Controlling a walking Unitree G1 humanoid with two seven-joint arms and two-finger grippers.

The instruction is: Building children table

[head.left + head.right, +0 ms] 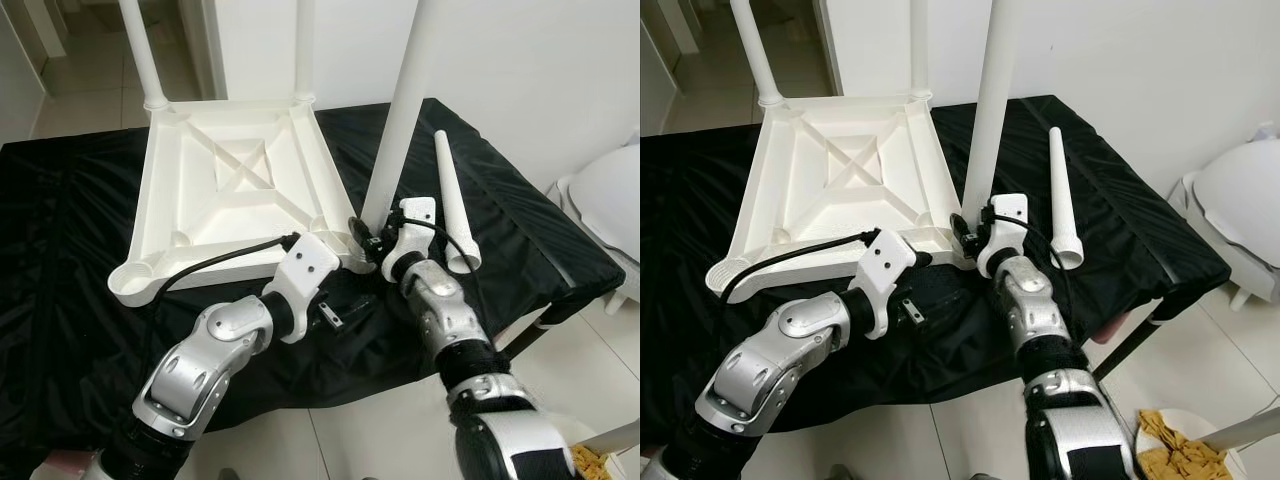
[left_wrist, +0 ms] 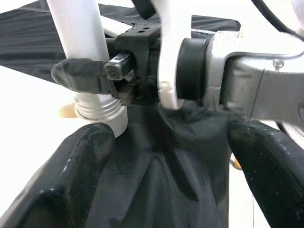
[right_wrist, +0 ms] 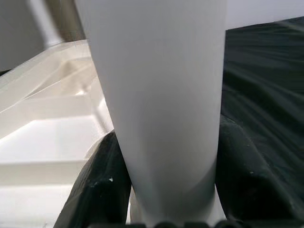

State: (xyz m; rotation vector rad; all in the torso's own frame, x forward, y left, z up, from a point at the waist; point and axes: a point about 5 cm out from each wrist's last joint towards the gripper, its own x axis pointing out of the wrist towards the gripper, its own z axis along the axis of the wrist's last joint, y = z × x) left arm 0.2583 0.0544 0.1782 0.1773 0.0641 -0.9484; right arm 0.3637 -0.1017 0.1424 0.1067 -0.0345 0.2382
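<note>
Here the black-draped bench [image 1: 90, 200] carries a white children's tabletop [image 1: 235, 190] lying upside down, its ribbed underside facing up, its near right corner close by both sets of jaws. Three white legs stand upright in its corner sockets: two at the far corners [image 1: 140, 50] and one at the near right corner [image 1: 405, 100]. The right gripper [image 1: 368, 236] has its jaws closed around the base of that near right leg [image 3: 156, 95], one black finger [image 3: 102, 185] pressing each side just above the socket. A fourth, loose leg [image 1: 452, 200] lies flat on the cloth just beyond the right gripper's outer side, its wide end pointing toward the bench's near edge. The left gripper [image 1: 340, 305] hovers low over the cloth just beside the right one, below the tabletop's near right corner; its jaws stand apart, holding nothing, with the black fingers [image 2: 80, 171] spread either side of a fold of cloth and the leg's ringed base just past their tips.
</note>
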